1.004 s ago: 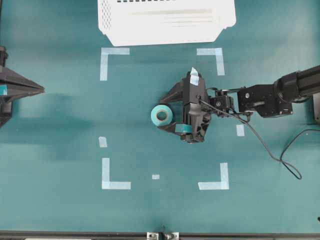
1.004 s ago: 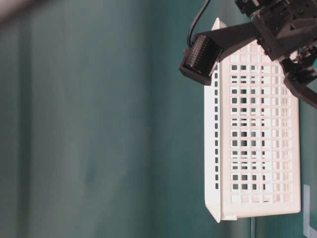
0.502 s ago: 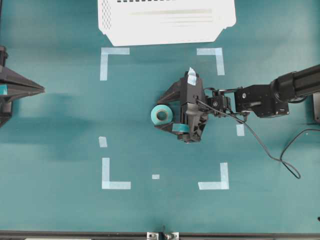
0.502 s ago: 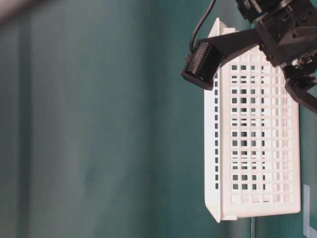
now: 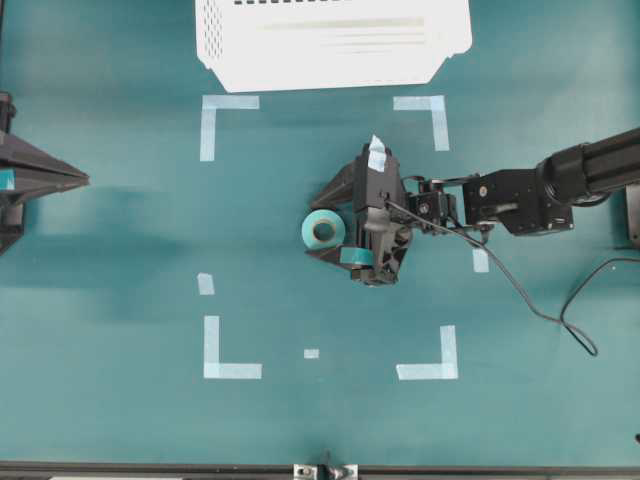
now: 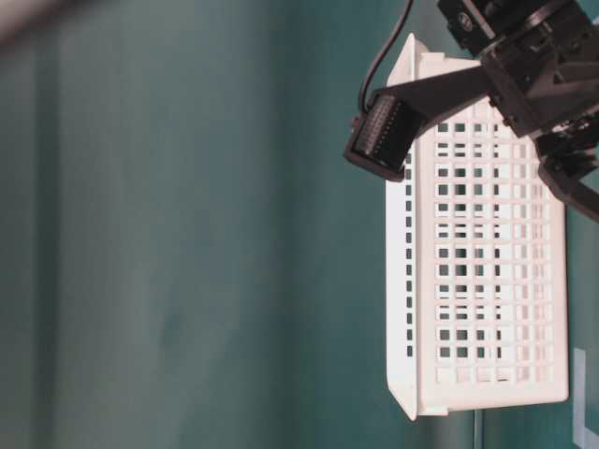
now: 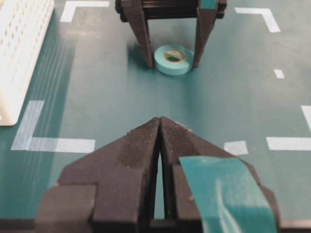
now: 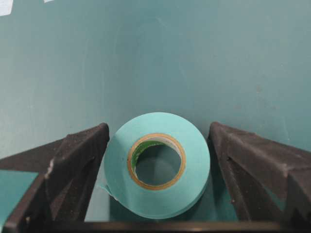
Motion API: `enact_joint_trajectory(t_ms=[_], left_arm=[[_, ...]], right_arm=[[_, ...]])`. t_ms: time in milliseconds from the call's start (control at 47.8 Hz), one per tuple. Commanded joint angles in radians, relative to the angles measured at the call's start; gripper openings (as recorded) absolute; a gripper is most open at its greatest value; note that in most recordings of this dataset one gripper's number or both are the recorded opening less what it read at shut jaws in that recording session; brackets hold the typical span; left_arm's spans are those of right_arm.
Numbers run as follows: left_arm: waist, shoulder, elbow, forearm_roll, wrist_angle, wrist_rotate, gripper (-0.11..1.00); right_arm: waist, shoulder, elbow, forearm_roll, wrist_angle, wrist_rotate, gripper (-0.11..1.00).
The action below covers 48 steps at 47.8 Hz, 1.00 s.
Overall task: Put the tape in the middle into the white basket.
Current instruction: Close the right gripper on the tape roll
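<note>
Overhead: your right gripper (image 5: 328, 229) stands spread wide around the tape (image 5: 322, 230), which lies flat mid-table inside the corner marks (image 5: 216, 119); the white basket (image 5: 330, 45) sits at the far edge, well apart.

Table-level: only the basket wall and part of your right arm show; the roll is hidden.

Left wrist: your left gripper (image 7: 160, 127) is clenched with nothing in it, parked off to the side and clear of the path.

Right wrist: the roll sits between both fingers (image 8: 77, 160), about centred. Closing could probably nudge or tip it; nothing blocks the route to the basket.
</note>
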Motion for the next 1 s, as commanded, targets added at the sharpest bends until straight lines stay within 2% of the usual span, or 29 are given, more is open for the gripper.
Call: enact_joint_trajectory(t_ms=[0, 105, 209, 251, 690, 983], left_arm=[[-0.002, 0.008, -0.011, 0.0, -0.009, 0.002, -0.11], [-0.002, 0.008, -0.011, 0.0, -0.009, 0.002, -0.11], [-0.002, 0.009, -0.011, -0.002, -0.009, 0.002, -0.11], [-0.002, 0.008, -0.011, 0.0, -0.009, 0.002, -0.11], [-0.002, 0.009, -0.011, 0.0, -0.009, 0.002, -0.11], [-0.002, 0.008, -0.011, 0.0, -0.009, 0.002, -0.11]], right_arm=[[-0.002, -0.009, -0.012, 0.002, 0.018, 0.002, 0.97], [-0.002, -0.009, -0.015, 0.0, 0.031, 0.003, 0.92], [-0.002, -0.009, -0.02, 0.002, 0.04, 0.005, 0.69], [-0.002, -0.009, -0.02, 0.002, 0.043, 0.005, 0.64], [-0.002, -0.02, -0.037, 0.0, 0.052, 0.005, 0.64], [-0.002, -0.132, -0.031, 0.0, 0.107, 0.003, 0.64]])
